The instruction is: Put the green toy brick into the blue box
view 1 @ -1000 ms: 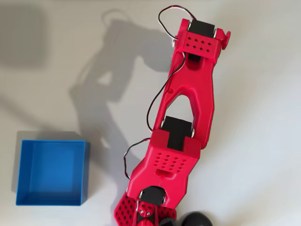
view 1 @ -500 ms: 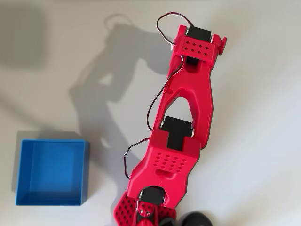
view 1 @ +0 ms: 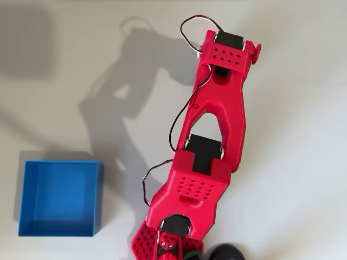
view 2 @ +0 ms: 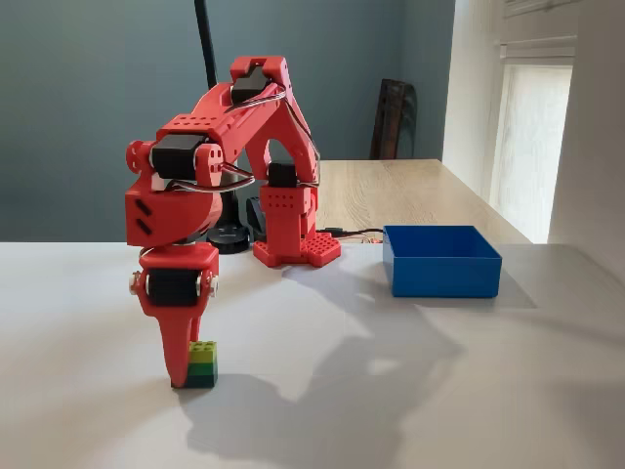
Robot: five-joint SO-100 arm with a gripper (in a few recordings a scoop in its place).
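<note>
- In the fixed view we see the red claw (view 2: 186,376) pointing straight down, its tip at the white desk (view 2: 410,391).
- The small studded green plastic toy brick (view 2: 202,364) sits on the desk, touching the claw's finger.
- We cannot tell whether the claw grips it.
- The square, shallow blue plastic box (view 2: 441,260) (view 1: 58,198) stands well apart, to the right.

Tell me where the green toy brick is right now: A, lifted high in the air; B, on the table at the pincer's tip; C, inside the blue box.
B: in the fixed view the green toy brick sits on the table at the pincer tip, far from the blue box.
</note>
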